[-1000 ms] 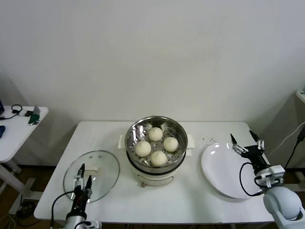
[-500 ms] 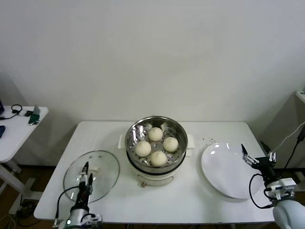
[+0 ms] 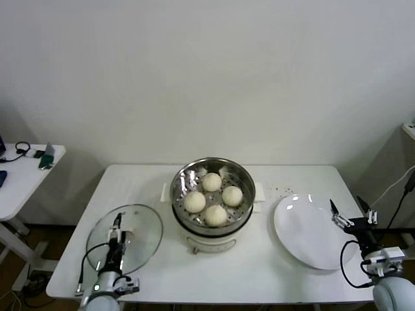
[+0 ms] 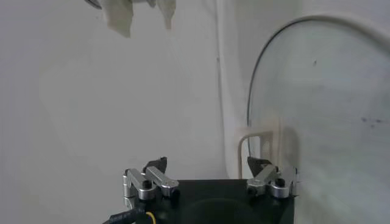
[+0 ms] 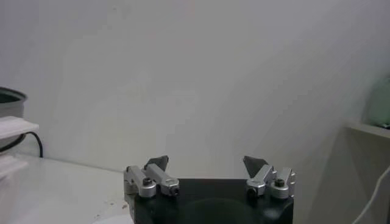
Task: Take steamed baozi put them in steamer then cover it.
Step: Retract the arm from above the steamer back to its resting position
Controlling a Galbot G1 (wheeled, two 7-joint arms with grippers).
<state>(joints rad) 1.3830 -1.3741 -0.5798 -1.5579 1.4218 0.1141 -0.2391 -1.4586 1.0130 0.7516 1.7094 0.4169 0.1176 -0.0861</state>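
Head view: the steamer stands uncovered at the middle of the table, with four steamed baozi on its perforated tray. The cover lies flat on the table near the front left edge. The left gripper hangs over the cover with its tips above the white handle; jaw spread cannot be told here. The right gripper sits at the right edge of the white plate, jaws released, holding nothing; the plate separates it from the steamer.

Left wrist view: the left gripper has its jaws released and well apart, empty. The cover lies beyond one jaw, its handle just ahead of that finger, bare table ahead of the other.

Right wrist view: the right gripper is spread and empty, a blank wall beyond the jaws, and the steamer rim far off to one side.
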